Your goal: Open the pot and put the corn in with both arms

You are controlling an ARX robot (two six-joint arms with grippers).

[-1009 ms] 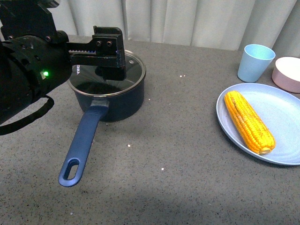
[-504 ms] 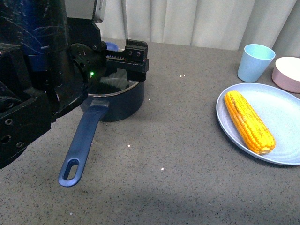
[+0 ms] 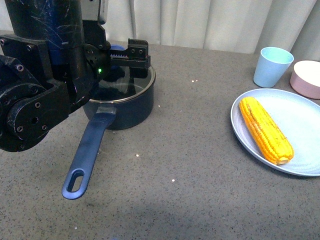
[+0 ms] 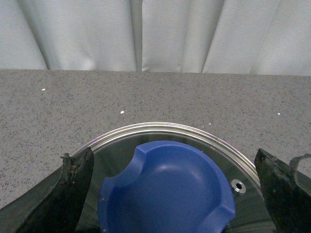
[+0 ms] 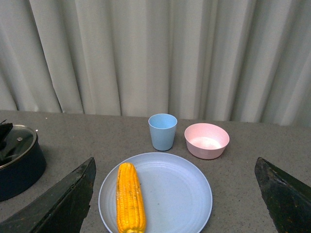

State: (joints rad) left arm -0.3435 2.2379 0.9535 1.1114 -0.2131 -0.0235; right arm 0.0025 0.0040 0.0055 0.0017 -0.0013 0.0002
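**Fig.: both-arm setup, lid on.** All positions are given rel. to the pot.

(a) The pot (image 3: 127, 107) stands on the grey tabletop (image 3: 190, 170). Its long handle (image 3: 87, 150) runs from the pot toward me, w/ the oval hole at the near end. The glass lid (image 4: 146, 138) sits closed on the pot's rim, w/ the blue knob (image 4: 165, 194) at its centre.

(b) My L claw (image 4: 171, 160) hangs directly over the pot. Its fingers (image 4: 73, 189) are spread wide, one on each side of the knob. In the L wrist view there is a clear gap on both sides, so it pinches nothing. In the front view my L arm (image 3: 45, 85) covers the pot's left half.

(c) The corn (image 3: 265, 130) is well apart from the pot, to its right. It lies flat on the pale blue plate (image 3: 300, 112), lengthwise along the plate edge nearest the pot.

(d) The light-blue cup (image 3: 272, 66) stands just behind the plate, also right of the pot. The pink bowl (image 3: 307, 77) is beside the cup, on the side away from the pot.

(e) My R claw (image 5: 175, 165) is spread and empty. It is raised well away from the pot, and its wrist view looks down over the plate. That view shows the pot only at the frame edge. The front view does not show the R claw.

(f) A pale curtain (image 3: 200, 20) hangs behind the pot, at the tabletop's far edge.
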